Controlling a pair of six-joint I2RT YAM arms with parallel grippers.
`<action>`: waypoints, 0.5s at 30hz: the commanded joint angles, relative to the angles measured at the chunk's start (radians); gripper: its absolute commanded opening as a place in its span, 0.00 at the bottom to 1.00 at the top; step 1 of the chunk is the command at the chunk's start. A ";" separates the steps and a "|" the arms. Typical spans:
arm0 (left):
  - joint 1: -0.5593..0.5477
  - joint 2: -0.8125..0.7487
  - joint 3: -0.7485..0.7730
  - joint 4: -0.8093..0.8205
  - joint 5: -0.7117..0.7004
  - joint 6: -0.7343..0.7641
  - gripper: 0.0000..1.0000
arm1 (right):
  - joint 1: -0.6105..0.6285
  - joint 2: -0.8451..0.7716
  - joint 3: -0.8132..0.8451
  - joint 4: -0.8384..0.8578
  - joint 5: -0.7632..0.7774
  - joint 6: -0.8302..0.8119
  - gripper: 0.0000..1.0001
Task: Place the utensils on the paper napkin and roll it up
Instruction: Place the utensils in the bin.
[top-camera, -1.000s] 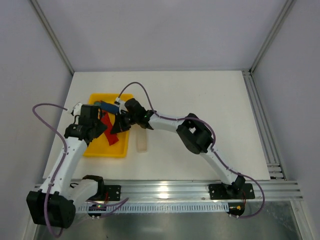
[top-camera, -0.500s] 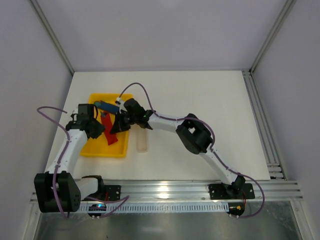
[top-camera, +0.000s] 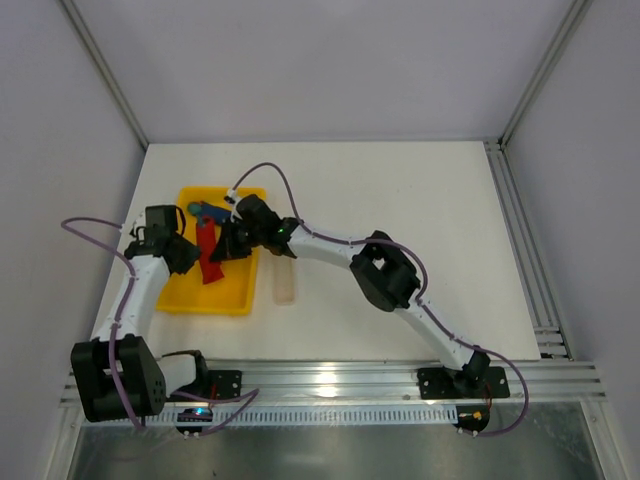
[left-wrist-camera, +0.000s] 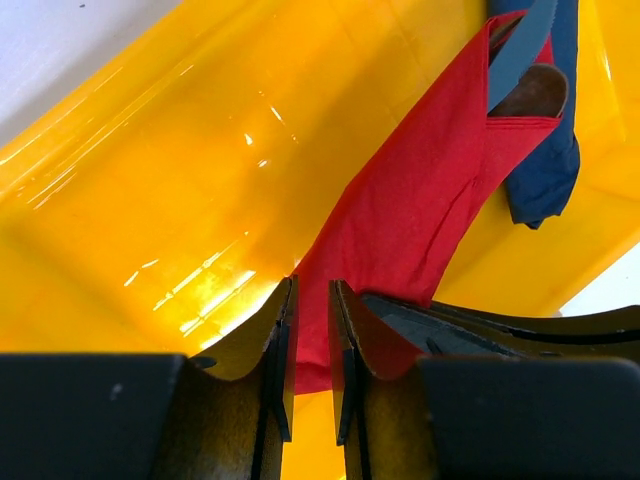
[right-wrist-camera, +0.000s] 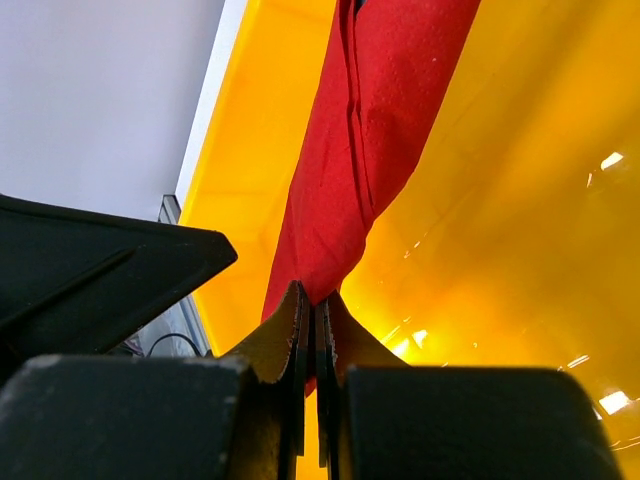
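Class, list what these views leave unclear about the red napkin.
Top view: what the paper napkin wraps; too small, folds cover it.
Left wrist view: whether the left gripper pinches it; fingers hide its lower edge.
Right wrist view: napkin's far end, cut off at the top edge.
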 joint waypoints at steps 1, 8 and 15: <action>0.008 0.015 0.051 0.021 -0.015 0.000 0.22 | 0.015 -0.006 0.039 -0.002 0.020 0.013 0.04; 0.011 0.032 0.041 0.036 -0.009 -0.003 0.22 | 0.021 0.069 0.120 -0.062 0.034 0.034 0.04; 0.011 0.075 0.028 0.053 0.028 0.001 0.22 | 0.026 0.094 0.132 -0.112 0.053 0.048 0.09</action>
